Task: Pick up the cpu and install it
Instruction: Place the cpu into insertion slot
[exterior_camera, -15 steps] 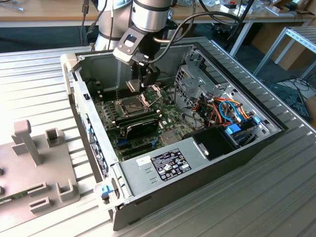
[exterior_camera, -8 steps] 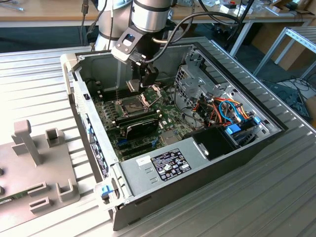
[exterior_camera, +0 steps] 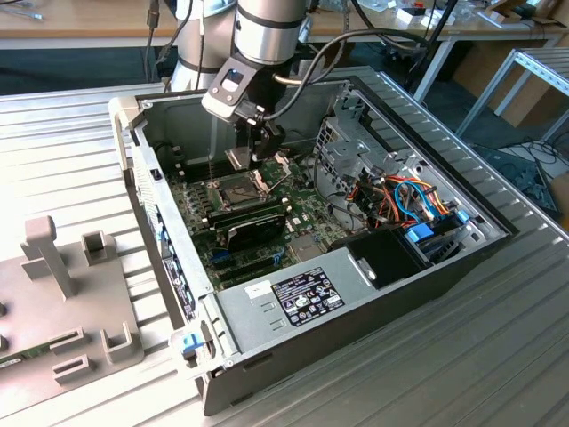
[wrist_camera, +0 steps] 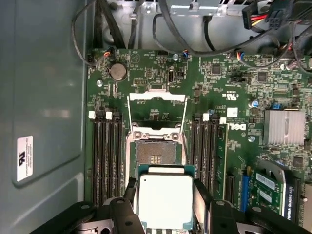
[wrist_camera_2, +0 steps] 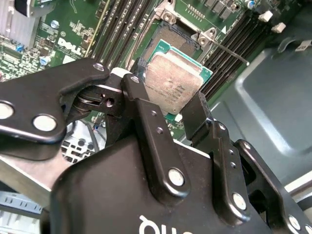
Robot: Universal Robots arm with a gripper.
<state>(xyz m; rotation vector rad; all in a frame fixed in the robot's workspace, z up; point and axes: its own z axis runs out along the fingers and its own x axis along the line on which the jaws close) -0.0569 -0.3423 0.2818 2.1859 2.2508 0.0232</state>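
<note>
Your gripper [wrist_camera_2: 168, 95] grips the cpu [wrist_camera: 165, 199] over the open socket [wrist_camera: 155, 155]. Memory slots [wrist_camera: 105, 156] flank it, and the raised frame [wrist_camera: 156, 109] stands just beside it.

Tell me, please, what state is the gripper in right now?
Gripper: shut on the cpu, held over the motherboard.

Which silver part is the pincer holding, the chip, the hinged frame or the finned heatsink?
The cpu: the flat square chip clamped in the pincer. The frame stands open, untouched; the heatsink sits apart.
</note>
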